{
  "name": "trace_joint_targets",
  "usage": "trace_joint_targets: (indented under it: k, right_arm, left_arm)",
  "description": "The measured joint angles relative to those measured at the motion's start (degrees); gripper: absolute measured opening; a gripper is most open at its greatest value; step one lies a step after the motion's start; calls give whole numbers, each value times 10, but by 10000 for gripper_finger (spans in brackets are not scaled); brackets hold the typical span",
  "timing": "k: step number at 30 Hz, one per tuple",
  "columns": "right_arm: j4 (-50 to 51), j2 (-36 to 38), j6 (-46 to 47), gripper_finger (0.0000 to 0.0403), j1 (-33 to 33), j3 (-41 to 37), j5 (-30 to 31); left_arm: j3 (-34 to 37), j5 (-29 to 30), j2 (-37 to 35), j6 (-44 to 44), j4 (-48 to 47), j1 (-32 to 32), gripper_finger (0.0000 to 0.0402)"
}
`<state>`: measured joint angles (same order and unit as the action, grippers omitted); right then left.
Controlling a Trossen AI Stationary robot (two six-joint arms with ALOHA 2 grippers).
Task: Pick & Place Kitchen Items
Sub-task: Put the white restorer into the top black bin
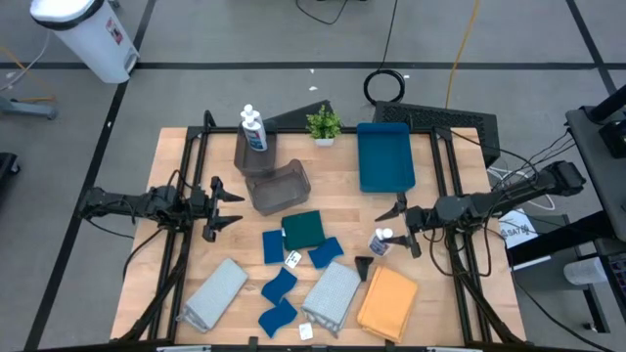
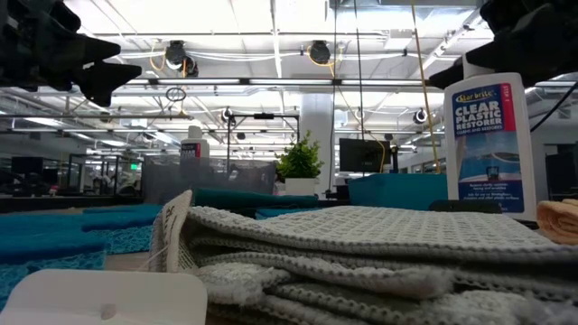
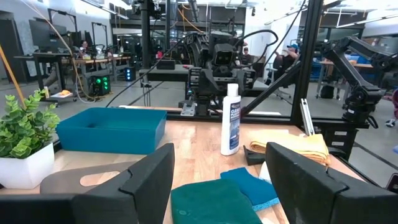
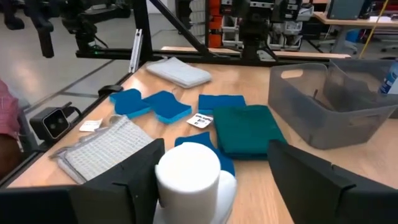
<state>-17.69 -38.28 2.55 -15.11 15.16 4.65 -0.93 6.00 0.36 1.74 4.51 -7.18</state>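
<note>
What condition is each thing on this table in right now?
Right pincer: open around the bottle cap.
White bottle: upright on the table.
Left pincer: open, empty.
Grey bin: upright.
Dark green cloth: folded flat.
Blue tray: empty.

two white bottles (image 1: 253, 128), four blue sponges (image 1: 279, 286), four folded cloths (image 1: 333, 292): two grey, one orange, one dark green. two grey bins (image 1: 280, 186), one blue tray (image 1: 385, 156), one potted plant (image 1: 324, 124).

R gripper (image 1: 394, 227) open round white bottle (image 1: 380, 242) nr orange cloth (image 1: 388, 302).
</note>
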Motion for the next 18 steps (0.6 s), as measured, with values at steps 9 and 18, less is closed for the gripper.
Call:
trace_joint_targets:
  k: [9,18]
  right_arm:
    - [12,0,1,194,0,0,-2]
    - [4,0,-42,105,0,0,-3]
  left_arm:
    - [0,0,0,0,0,0,255]
    - [0,0,0,0,0,0,255]
